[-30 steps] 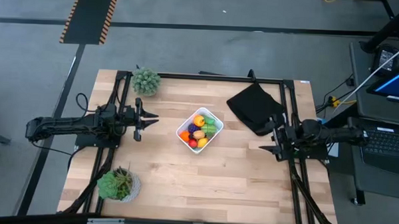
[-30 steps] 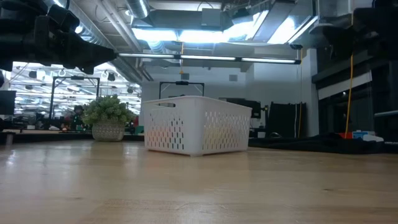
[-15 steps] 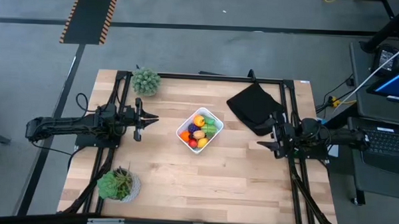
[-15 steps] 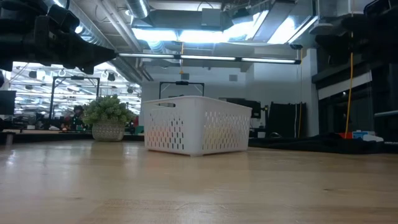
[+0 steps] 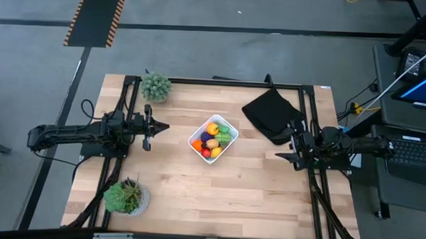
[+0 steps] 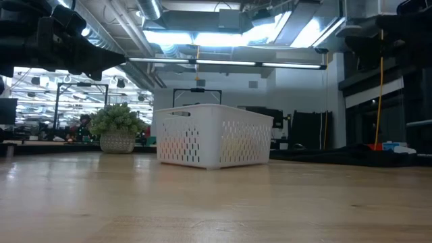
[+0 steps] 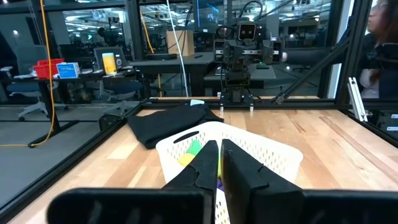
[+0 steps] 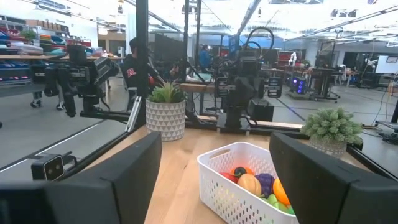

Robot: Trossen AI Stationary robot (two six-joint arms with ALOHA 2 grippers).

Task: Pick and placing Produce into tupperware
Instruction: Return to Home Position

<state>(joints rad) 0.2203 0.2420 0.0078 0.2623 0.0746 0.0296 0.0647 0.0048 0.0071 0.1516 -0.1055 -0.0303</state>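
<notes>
The white tupperware [image 5: 214,139] stands on its base in the middle of the table. It holds the produce [image 5: 212,138], several orange, yellow, green, red and purple pieces, which also show in the right wrist view [image 8: 255,182]. My left gripper [image 5: 163,126] is shut and empty, level above the table to the left of the container, pointing at it [image 7: 249,149]. My right gripper [image 5: 279,147] is wide open and empty, level above the table near the right edge, pointing at the container [image 8: 249,180].
A black cloth [image 5: 270,114] lies at the far right. One potted plant [image 5: 156,85] stands at the far left and another [image 5: 127,197] at the near left. Bare wood lies along the near edge. A person shows beyond the table [image 8: 134,68].
</notes>
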